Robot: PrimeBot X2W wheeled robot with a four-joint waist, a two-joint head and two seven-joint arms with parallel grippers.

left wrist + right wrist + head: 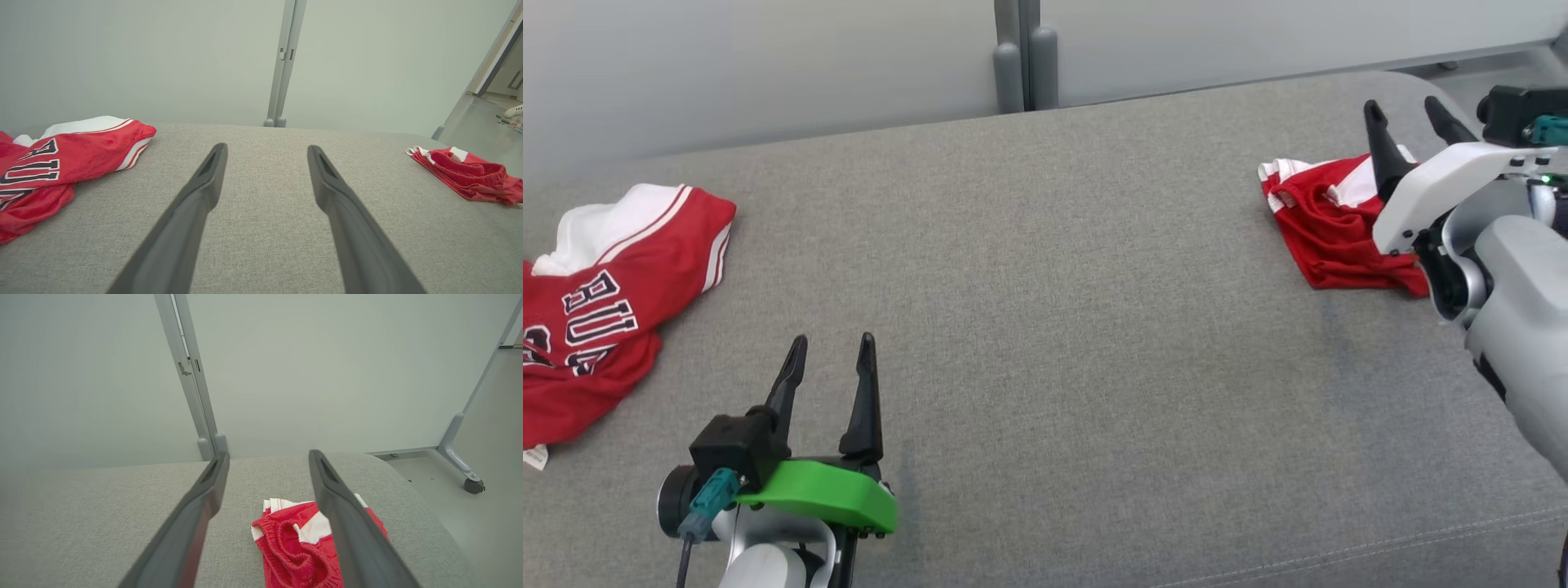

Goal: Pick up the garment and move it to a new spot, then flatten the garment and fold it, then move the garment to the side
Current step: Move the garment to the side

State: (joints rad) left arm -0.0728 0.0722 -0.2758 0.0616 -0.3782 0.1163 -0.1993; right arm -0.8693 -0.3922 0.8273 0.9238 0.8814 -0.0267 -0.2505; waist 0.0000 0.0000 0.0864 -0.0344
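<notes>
A small red and white garment point(1327, 229) with an elastic waistband lies bunched at the far right of the grey cushion point(1045, 286). My right gripper point(1403, 104) hangs open above it, nothing between its fingers. In the right wrist view the same garment point(294, 543) sits below and between the spread fingers of that gripper point(269, 453). Crumpled at the left edge lies a larger red jersey point(596, 318) with dark lettering. My left gripper point(833, 339) stands open near the front, to the right of the jersey. The left wrist view shows that gripper point(266, 147) over bare cushion, with the jersey point(61, 159) left and the small garment point(470, 175) right.
A pale partition wall with a grey post point(1017, 57) runs behind the cushion. The cushion's rounded right end drops to the floor point(470, 465), where a wheeled partition foot point(474, 485) stands. Bare grey fabric stretches between the two garments.
</notes>
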